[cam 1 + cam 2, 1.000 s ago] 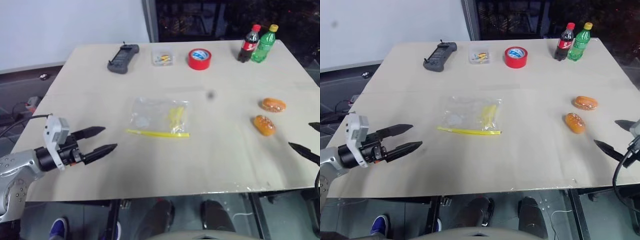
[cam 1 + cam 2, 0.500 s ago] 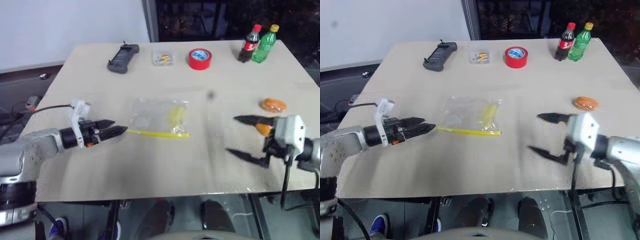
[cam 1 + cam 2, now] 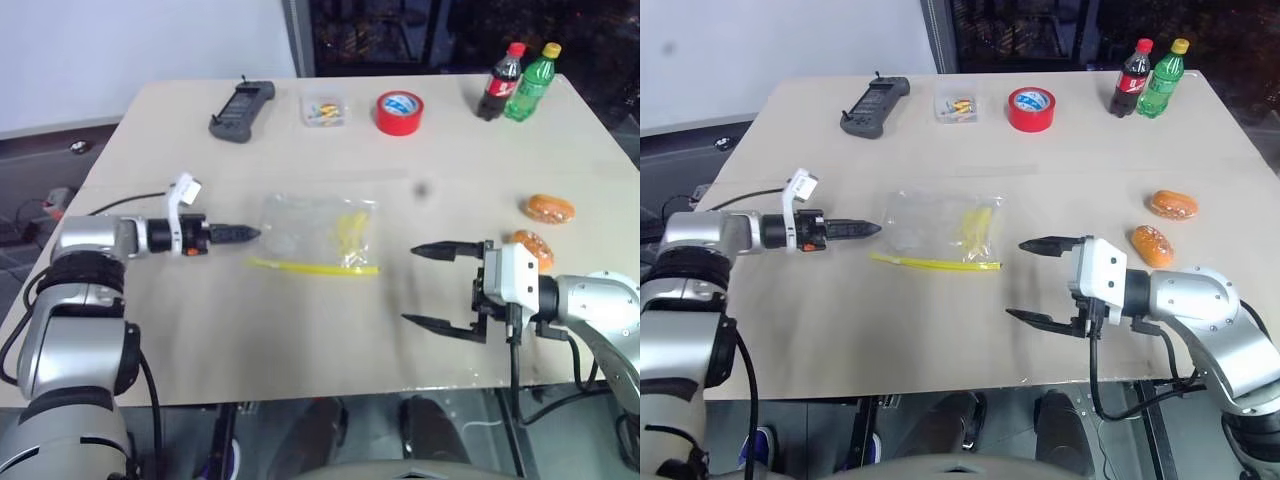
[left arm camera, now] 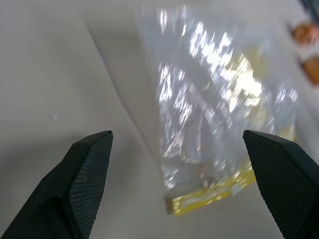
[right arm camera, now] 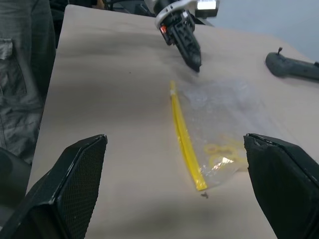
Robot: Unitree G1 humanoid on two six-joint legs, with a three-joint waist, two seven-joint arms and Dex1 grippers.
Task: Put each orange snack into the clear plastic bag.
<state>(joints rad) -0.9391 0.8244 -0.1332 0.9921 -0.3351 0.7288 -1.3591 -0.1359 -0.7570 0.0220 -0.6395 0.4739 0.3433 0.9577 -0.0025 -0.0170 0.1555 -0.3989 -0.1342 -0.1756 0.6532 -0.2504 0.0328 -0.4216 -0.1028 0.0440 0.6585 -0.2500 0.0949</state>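
**Table stock: bag flat and empty, two snacks loose, both claws spread**

- Clear plastic bag (image 3: pixel 318 232): lies flat mid-table, yellow seal strip (image 3: pixel 314 266) along its near edge. No snack inside; yellow print shows through the film.
- Orange snacks: one (image 3: pixel 547 208) farther back, one (image 3: pixel 532 246) nearer, side by side toward the table's right edge, well apart from the bag. Neither is held.
- Left gripper (image 3: pixel 246 233): fingers spread wide in its wrist view, empty, tips just beside the bag's left edge; likely placed to pin or open the mouth.
- Right gripper (image 3: pixel 430 285): fingers wide apart, empty, pointing at the bag; the nearer snack sits just behind its wrist.
- Small clear box (image 3: pixel 325 110): far side, holds coloured bits.
- Red tape roll (image 3: pixel 399 112), two bottles (image 3: pixel 517 82), black handheld device (image 3: pixel 241 103): far edge, uninvolved.
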